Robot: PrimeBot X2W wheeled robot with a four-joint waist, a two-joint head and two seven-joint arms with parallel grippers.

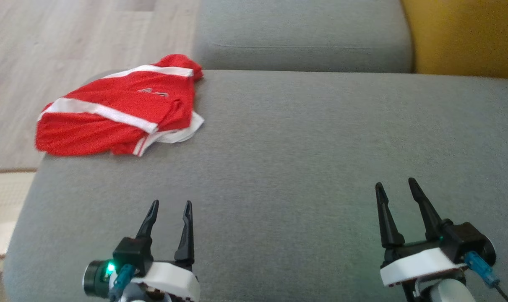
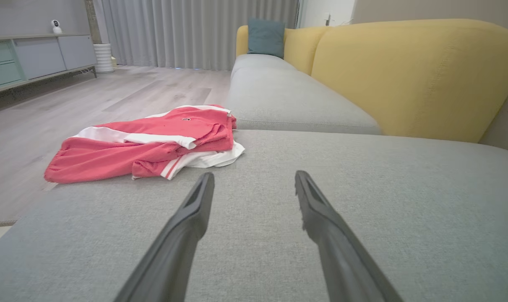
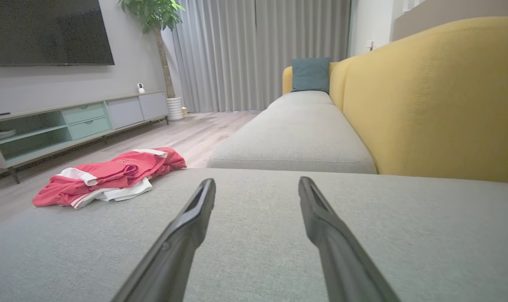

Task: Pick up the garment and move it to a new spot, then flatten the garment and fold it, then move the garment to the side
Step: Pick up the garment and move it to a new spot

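Note:
The garment (image 1: 115, 113) is red with white stripes and lies folded at the far left corner of the grey sofa seat (image 1: 304, 138), one edge hanging slightly over the side. It also appears as the garment (image 2: 149, 142) ahead and left of my left fingers, and as the garment (image 3: 107, 176) far left in the right wrist view. My left gripper (image 1: 171, 206) stands open near the front edge, empty, well short of the cloth. My right gripper (image 1: 396, 183) is open and empty at the lower right. The left gripper (image 2: 254, 180) and right gripper (image 3: 257, 186) hover over bare seat.
A second grey seat cushion (image 1: 304, 37) lies beyond, with a yellow backrest (image 1: 467, 37) on the right. Wooden floor (image 1: 69, 33) drops off past the sofa's left edge. A teal cushion (image 3: 310, 74), a TV cabinet (image 3: 69, 121) and curtains stand farther off.

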